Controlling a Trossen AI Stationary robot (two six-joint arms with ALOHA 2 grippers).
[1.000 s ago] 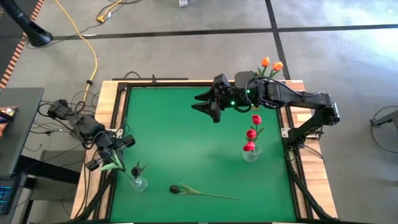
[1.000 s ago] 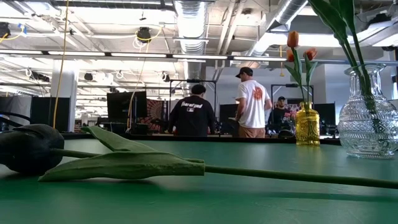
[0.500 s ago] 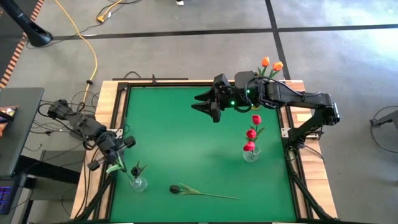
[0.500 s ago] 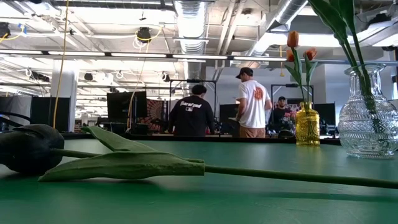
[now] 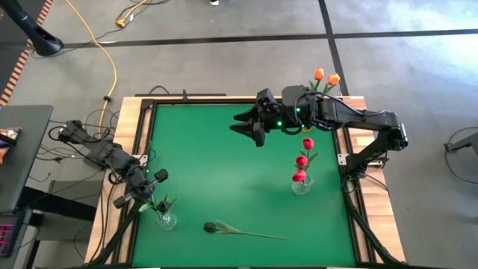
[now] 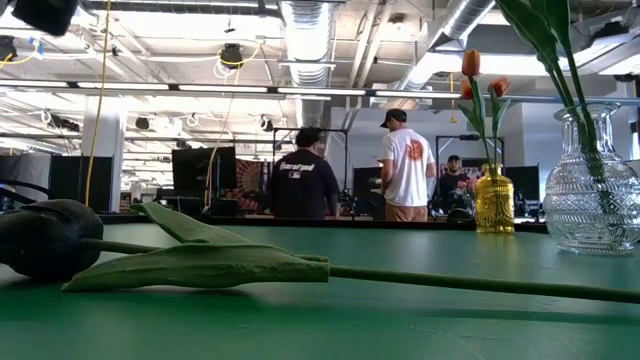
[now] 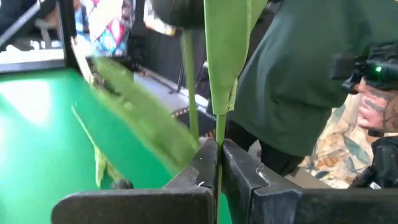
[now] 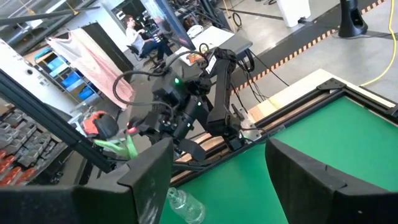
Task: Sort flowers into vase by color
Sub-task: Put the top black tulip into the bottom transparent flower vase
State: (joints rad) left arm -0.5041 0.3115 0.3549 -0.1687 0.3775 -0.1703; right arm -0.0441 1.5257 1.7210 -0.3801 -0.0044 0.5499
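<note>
Step in hand: the left gripper (image 5: 142,196) is carrying a dark tulip (image 7: 214,81) by its stem at the table's near-left corner, its lower end in the small clear vase (image 5: 166,219); I judge this to be the placing of a dark flower with its own colour.
Left grip: the fingers (image 7: 245,177) are pressing together on the thin green stem (the wrist view is showing it running straight up between them, with the leaf hanging in front).
Next move calls for: opening the fingers to let go, with the stem's lower end already in the narrow vase mouth; the stem looks limp and long, so it is likely to sway.
Right gripper (image 5: 250,128): waiting high over the table's far middle, jaws standing apart, holding nothing.
Flower still waiting: a second dark tulip (image 5: 243,230) is lying flat on the green table (image 5: 216,164) near the front edge, head pointing left.
Already sorted: red tulips (image 5: 302,160) are standing in the glass vase (image 5: 302,184) at the right; orange tulips (image 5: 326,78) in the gold vase (image 6: 494,200) at the far right corner.
</note>
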